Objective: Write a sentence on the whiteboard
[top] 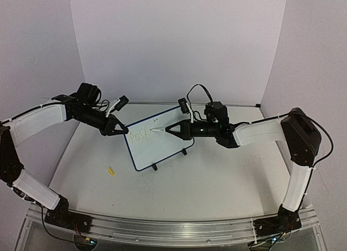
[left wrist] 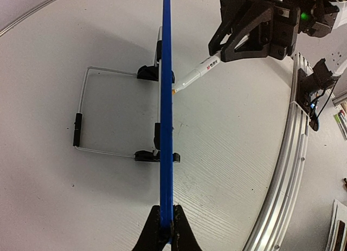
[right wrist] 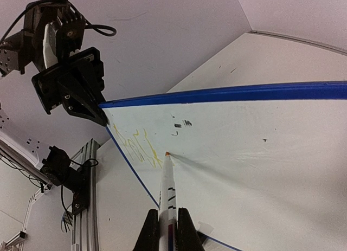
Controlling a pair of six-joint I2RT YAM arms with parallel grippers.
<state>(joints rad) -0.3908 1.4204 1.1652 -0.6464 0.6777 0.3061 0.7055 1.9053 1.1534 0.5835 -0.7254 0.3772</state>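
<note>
The whiteboard (top: 165, 148), blue-framed, stands tilted on two black feet mid-table. My left gripper (top: 120, 129) is shut on its upper left edge; in the left wrist view the jaws (left wrist: 166, 223) pinch the blue frame (left wrist: 166, 88) edge-on. My right gripper (top: 169, 128) is shut on a white marker (right wrist: 167, 188), whose orange tip touches the board face (right wrist: 249, 159). The sentence (right wrist: 138, 145) is a faint yellow scrawl just left of the tip, also visible from above (top: 141, 136). The marker also shows in the left wrist view (left wrist: 198, 75).
A small yellow marker cap (top: 111, 171) lies on the table left of the board. A wire stand (left wrist: 81, 121) props the board from behind. Small black marks (right wrist: 181, 123) sit on the board. An aluminium rail (top: 173, 226) runs along the near edge.
</note>
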